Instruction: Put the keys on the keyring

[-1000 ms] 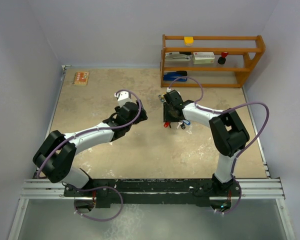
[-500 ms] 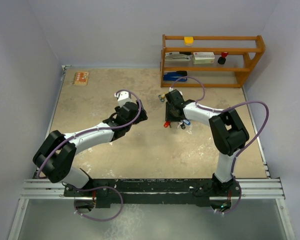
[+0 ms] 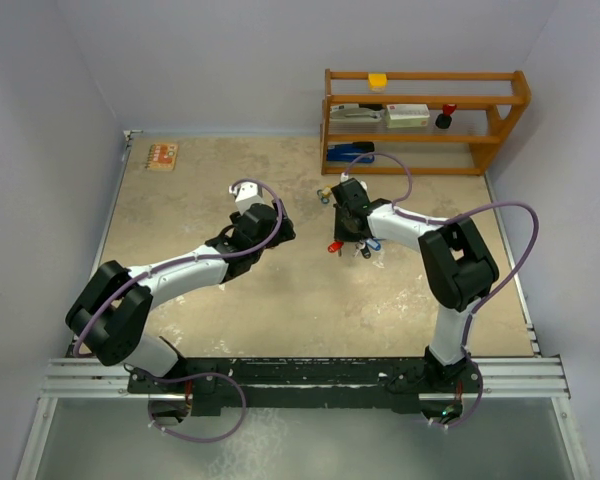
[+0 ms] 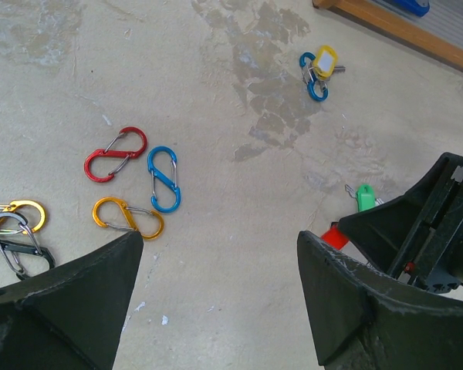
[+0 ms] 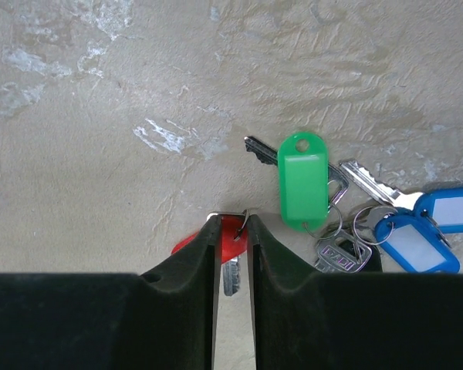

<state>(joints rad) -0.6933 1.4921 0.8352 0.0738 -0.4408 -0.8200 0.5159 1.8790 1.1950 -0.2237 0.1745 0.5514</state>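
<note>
Part of the red plastic key tag [image 5: 233,235] is hidden by the black fingers [image 5: 189,266] of the right gripper [image 5: 231,222]; the rest shows beside and between them. The upper blue plastic key tag [image 5: 455,208] runs off the right edge. In the left wrist view, a finger [image 4: 62,308] of the left gripper [image 4: 218,239] covers part of the black S-shaped metal clip [image 4: 11,240]. From above, the keys [image 3: 334,249] are too small to tell apart.

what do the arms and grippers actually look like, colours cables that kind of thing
Both the left arm and right arm have white links with bulky black joints, and a lilac cable loops loosely along each. The left gripper and right gripper are matte black, with thick wedge-shaped fingers. No markings are readable.
</note>
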